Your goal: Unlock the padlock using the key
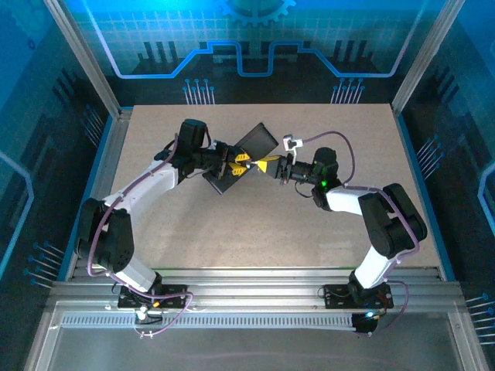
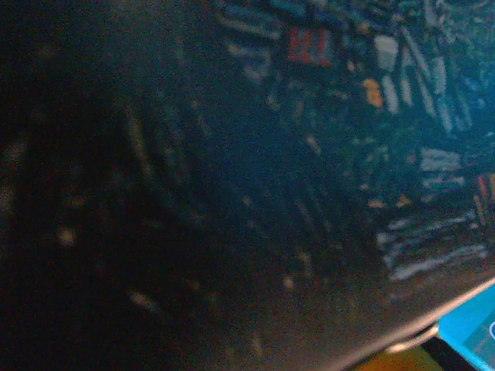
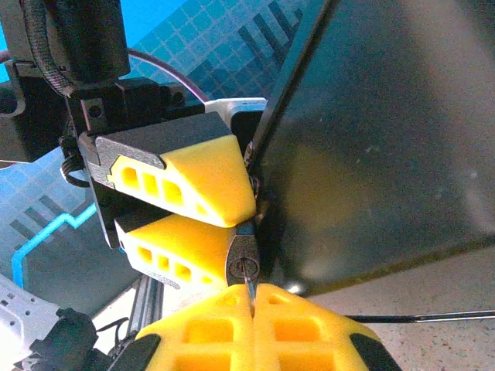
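The padlock (image 3: 240,257) seems to be clamped in the closed left gripper (image 3: 243,226), above the table (image 1: 232,232). Just beside it, the key (image 3: 249,280) is pinched in the closed right gripper (image 3: 254,292). Insertion looks begun, and turning remains. A dark panel (image 3: 371,139) crowds the padlock's side.
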`<state>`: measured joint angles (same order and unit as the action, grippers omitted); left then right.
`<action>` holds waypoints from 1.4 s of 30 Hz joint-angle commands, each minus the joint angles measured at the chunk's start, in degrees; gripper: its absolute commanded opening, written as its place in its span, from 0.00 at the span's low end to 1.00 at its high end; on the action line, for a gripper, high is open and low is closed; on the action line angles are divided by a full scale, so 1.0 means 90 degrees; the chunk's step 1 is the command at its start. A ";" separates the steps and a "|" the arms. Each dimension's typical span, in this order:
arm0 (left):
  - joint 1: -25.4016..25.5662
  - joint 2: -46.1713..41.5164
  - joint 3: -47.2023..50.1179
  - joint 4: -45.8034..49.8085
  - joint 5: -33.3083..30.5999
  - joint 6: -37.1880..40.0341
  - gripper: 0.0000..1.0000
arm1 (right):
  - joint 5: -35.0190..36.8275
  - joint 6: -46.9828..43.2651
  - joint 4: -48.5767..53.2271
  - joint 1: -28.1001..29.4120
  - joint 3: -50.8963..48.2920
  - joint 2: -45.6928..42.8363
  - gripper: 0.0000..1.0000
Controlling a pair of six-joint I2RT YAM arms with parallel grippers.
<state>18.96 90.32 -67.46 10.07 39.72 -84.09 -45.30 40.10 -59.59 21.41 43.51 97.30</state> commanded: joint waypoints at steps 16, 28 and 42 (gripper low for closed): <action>-0.0013 0.0211 0.0091 -0.0251 0.0211 0.0117 0.00 | -0.0547 0.0045 0.1187 0.0684 0.0801 -0.0349 0.17; -0.0144 0.0449 -0.0615 0.1638 0.0078 0.1172 0.00 | -0.0162 -0.5694 0.7682 -0.0399 0.1522 -0.1719 0.46; -0.0076 0.0987 -0.1430 0.2919 0.0379 0.1751 0.00 | 0.4172 -0.8234 0.3640 0.1170 -0.0067 -0.1969 0.37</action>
<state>18.02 97.93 -77.78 31.40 40.38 -70.04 -16.99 -24.75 -18.41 29.50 42.52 78.52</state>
